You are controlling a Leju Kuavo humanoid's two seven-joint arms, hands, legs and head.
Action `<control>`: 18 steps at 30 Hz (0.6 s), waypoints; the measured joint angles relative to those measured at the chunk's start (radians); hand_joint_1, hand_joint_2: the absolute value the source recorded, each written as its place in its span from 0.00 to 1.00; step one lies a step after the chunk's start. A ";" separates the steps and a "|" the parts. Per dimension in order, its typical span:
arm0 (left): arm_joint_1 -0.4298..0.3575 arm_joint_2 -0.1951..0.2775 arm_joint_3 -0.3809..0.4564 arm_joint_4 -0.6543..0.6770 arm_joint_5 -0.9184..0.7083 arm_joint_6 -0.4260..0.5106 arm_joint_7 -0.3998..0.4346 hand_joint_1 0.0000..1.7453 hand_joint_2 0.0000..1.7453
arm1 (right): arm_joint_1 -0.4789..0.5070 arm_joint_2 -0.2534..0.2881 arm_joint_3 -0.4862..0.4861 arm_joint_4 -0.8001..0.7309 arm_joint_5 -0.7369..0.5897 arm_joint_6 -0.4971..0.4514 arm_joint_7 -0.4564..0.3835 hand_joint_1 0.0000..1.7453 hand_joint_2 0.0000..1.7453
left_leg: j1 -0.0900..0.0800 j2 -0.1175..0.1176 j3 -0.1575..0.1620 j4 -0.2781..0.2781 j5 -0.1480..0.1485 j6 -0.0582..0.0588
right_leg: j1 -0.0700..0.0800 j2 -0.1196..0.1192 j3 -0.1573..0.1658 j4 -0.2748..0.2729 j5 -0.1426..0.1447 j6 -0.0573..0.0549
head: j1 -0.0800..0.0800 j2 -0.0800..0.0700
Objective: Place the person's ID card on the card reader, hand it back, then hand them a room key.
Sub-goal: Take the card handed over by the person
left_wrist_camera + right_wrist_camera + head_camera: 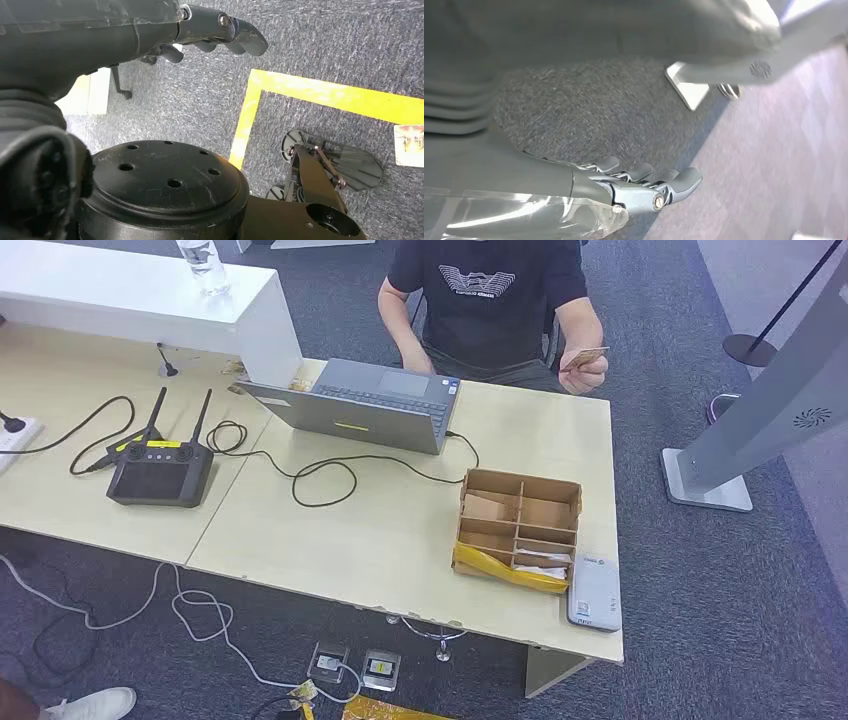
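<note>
At roughly one o'clock in the head view, beyond the far edge of the desk (400, 540), the ID card (584, 358) is pinched in the person's hand (583, 373) and held up over the desk corner, evidently offered for the robot to take. Its long axis runs about from nine to three o'clock, tilted slightly upward at the three o'clock end, with one broad face turned toward the robot; which face cannot be told.

The reader (594, 592) lies flat at five o'clock on the near desk corner, just beside the box (519, 528), its long axis running twelve to six; it is judged to be set there within reach of the right arm. The box is presumably kept beside it for the room keys.

No card has been taken yet. The left hand (215, 32) hangs over the floor, fingers lightly curled and slightly apart, holding nothing. The right hand (644, 187) likewise hangs low, fingers spread apart and empty.
</note>
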 joint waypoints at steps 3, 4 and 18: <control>-0.001 0.000 0.000 0.000 -0.003 0.000 -0.002 0.00 0.00 | -0.022 -0.023 0.026 -0.043 0.106 -0.004 0.065 0.00 1.00 | 0.000 0.000 0.001 0.000 0.000 0.001 | 0.000 0.000 0.000 0.000 0.000 0.000 | 0.000 0.000; -0.002 0.001 -0.001 0.000 -0.005 0.000 -0.002 0.00 0.00 | -0.033 -0.032 0.036 -0.063 0.158 -0.005 0.098 0.00 1.00 | 0.000 -0.001 0.002 0.000 0.001 0.001 | 0.000 0.000 0.000 0.000 0.000 0.000 | 0.001 0.000; -0.003 0.010 -0.003 0.000 -0.032 -0.003 -0.002 0.00 0.00 | -0.241 -0.106 0.297 -0.287 0.557 -0.005 0.416 0.00 1.00 | 0.000 -0.002 0.000 0.000 0.002 0.002 | 0.000 -0.002 0.000 0.000 0.000 0.000 | 0.000 0.000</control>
